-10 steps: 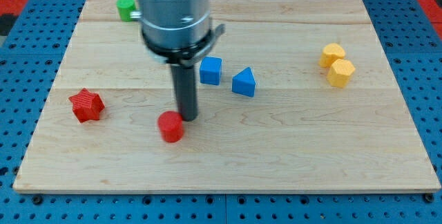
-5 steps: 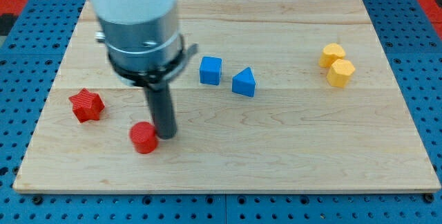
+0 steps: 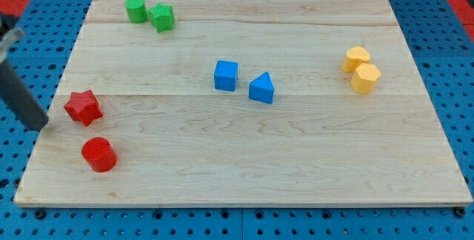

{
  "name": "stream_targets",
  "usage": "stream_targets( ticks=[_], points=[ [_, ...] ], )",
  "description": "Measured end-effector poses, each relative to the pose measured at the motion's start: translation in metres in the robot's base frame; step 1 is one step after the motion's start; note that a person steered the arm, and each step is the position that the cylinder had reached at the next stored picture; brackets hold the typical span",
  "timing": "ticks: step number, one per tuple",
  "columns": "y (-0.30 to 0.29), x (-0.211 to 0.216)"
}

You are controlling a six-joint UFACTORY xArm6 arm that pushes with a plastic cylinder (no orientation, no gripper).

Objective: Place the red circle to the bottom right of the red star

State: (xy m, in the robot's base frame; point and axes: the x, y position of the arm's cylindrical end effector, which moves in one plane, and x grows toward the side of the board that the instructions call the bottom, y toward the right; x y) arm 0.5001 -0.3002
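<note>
The red star (image 3: pixel 82 107) lies near the board's left edge. The red circle (image 3: pixel 98 155) lies just below it and slightly to the right, a small gap between them. My tip (image 3: pixel 38 125) is at the view's far left, over the board's left edge, left of the red star and apart from both red blocks. The rod runs up and out of the view's left side.
A green circle (image 3: pixel 135 9) and a green star (image 3: pixel 161 16) sit at the top left. A blue cube (image 3: pixel 226 75) and a blue triangle (image 3: pixel 261 89) lie in the middle. Two yellow blocks (image 3: pixel 361 70) touch at the right. The wooden board (image 3: pixel 296 166) ends close below the red circle.
The rod pushed the red circle left and down to below the red star, then swung off to the far left. The red star shifted slightly left. The green blocks are uncovered.
</note>
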Motion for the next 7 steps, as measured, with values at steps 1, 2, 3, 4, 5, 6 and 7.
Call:
stream_targets(
  ticks=[1, 2, 3, 4, 5, 6, 7],
  points=[
    [-0.005, -0.002],
    [-0.005, -0.002],
    [-0.004, -0.004],
    [-0.005, -0.006],
    [-0.005, -0.007],
    [-0.004, 0.000],
    [-0.004, 0.013]
  ],
)
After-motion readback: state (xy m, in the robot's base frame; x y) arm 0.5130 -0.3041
